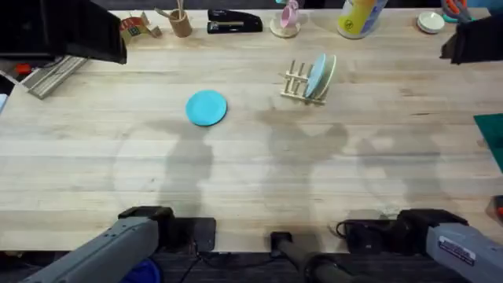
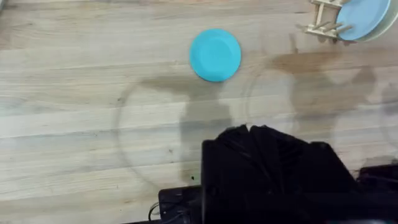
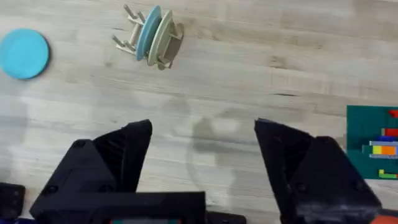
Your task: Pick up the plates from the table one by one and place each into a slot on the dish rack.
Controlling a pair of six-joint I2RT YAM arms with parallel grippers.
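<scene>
A bright turquoise plate lies flat on the wooden table, left of the middle; it also shows in the left wrist view and the right wrist view. The dish rack stands right of it, with a pale blue plate and a cream plate upright in its slots. Both arms are raised high over the table, far from the plates. My left gripper is shut and holds nothing. My right gripper hangs open over bare wood.
Along the far edge stand a tape roll, a brown cup with sticks, a black stapler, a pink item and a yellow bottle. A green mat lies at the right edge.
</scene>
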